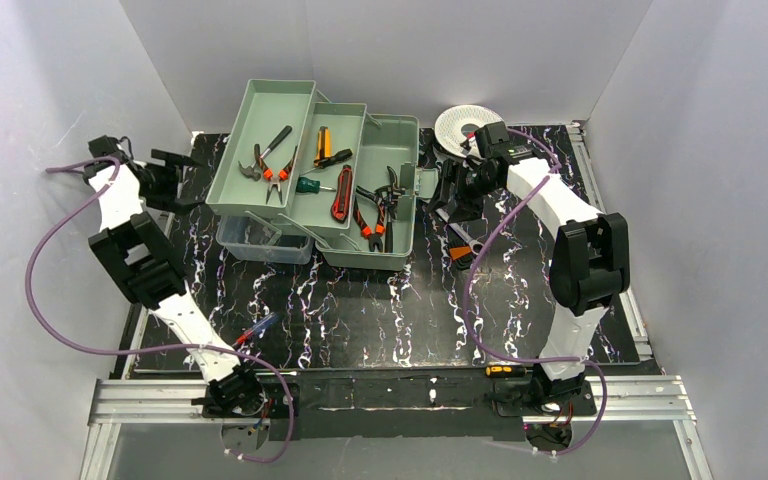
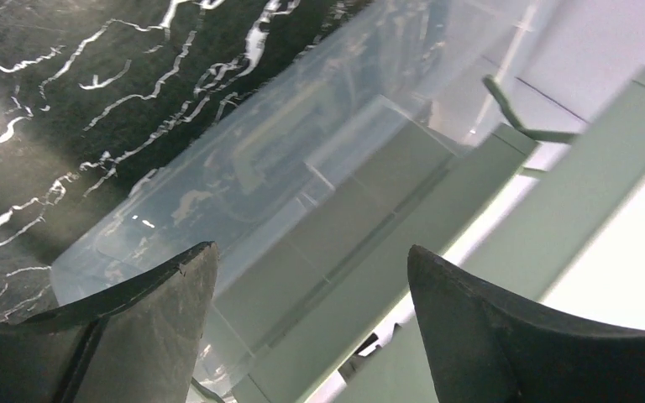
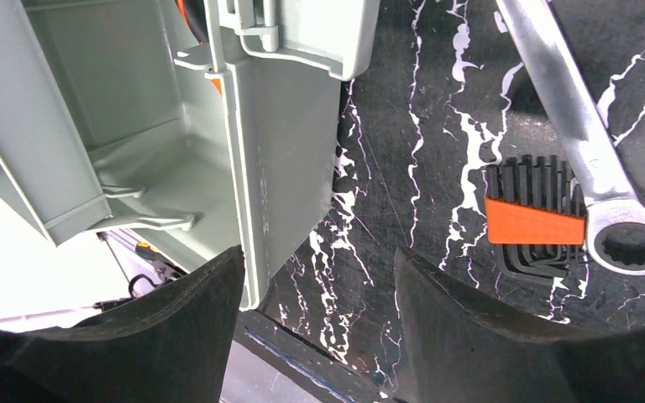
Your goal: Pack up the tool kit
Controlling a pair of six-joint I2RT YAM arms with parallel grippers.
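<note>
We see even, bright light from above with soft shadows. Both wrist views blur up close, and glare whitens the clear lid (image 2: 243, 180).

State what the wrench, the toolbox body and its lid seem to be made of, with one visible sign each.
Wrench: probably steel, polished; bright silvery sheen.
Toolbox body: likely moulded plastic, matte sage green; thin walls, moulded ribs.
Lid: seemingly translucent plastic; shapes show hazily through it.
</note>
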